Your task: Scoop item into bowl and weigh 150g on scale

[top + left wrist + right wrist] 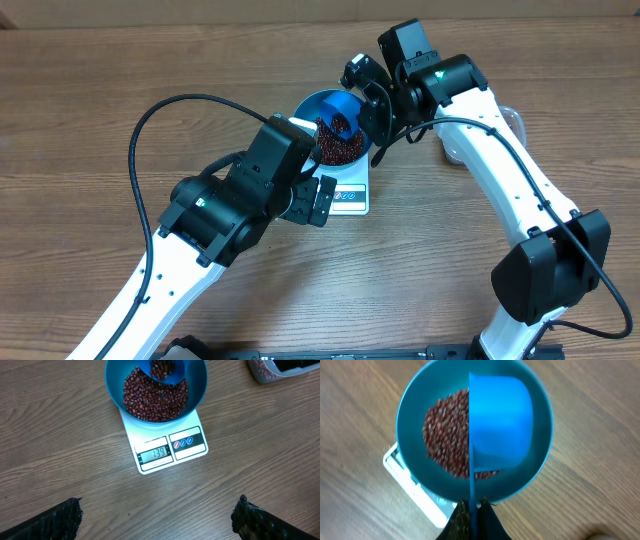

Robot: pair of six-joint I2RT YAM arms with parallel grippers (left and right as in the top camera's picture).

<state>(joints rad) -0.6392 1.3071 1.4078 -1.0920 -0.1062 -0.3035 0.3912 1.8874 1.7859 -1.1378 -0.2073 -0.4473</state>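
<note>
Above the tabletop [120, 100], the overhead view shows the blue bowl [305, 108] sitting on the white scale [352, 198], with a heap of dark red-brown beans [338, 150] inside it. A small blue scoop [340, 108] hangs tilted over the bowl, more beans in its mouth. The right fingers [368, 112] are lost among the arm's black parts here, so their grip is hard to read. The left fingers [322, 200] hover beside the scale's near edge, and that arm covers the scale's left part. A clear tub [512, 118] peeks out behind the right arm, mostly hidden.

From the left wrist, only the two dark tips of the left fingers [56, 521] show at the bottom corners, spread wide apart with nothing between them. The bowl [114, 390] and scoop [170, 375] are cut off at the top. The scale's display [155, 454] reads 139. A corner of the tub [270, 372] shows at the upper right.

From the right wrist, blurred, the right fingers [462, 522] are clamped together on the scoop's [502, 420] thin handle. The scoop's back hides half the beans [445, 430] in the bowl [412, 405]. Only a corner of the scale [407, 477] sticks out.
</note>
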